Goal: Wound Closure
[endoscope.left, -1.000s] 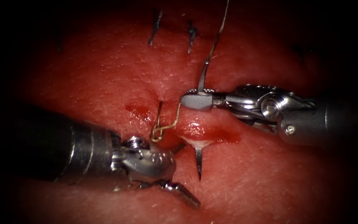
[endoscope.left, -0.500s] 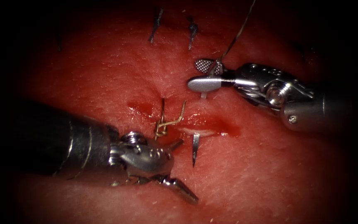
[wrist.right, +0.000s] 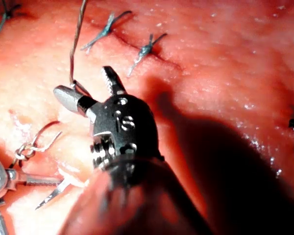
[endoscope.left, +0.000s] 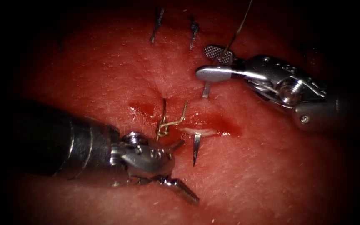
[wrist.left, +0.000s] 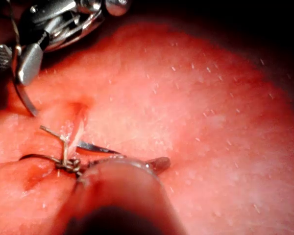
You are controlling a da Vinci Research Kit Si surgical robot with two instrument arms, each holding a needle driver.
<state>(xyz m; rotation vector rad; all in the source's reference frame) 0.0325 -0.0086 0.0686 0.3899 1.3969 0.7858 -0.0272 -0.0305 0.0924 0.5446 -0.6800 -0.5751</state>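
1. Hanging low on the left, the left claw [endoscope.left: 188, 171] has its jaws spread and holds nothing. It sits just beside the knotted loop of thread [endoscope.left: 163, 128] that stands up from the tissue [endoscope.left: 105, 71].
2. Just right of that knot, the needle [endoscope.left: 196, 146] is lodged in the tissue. Its sharp tip pokes out just below the streak of red fluid [endoscope.left: 213, 127], while its rear end rises from the surface further up, under the right claw.
3. On the right, the right claw [endoscope.left: 203, 62] is open. The needle's rear and the thread [endoscope.left: 238, 29] trailing from it pass between the jaws, but nothing is clamped. The finished stitches [endoscope.left: 193, 33] lie beyond it.
4. By my reading, the bite is made and the needle is waiting to be taken out. The next move calls for a firm hold on the exposed tip end, a little back from the point, and a draw along the needle's curve so it does not tear the tissue. The left claw is the nearer one, and it is already open.
5. A second ago the right claw was clamped on the needle near its rear and pressed close over the cut. It has since let go and lifted up and to the right, and the raised tissue has settled. The left claw has barely shifted.
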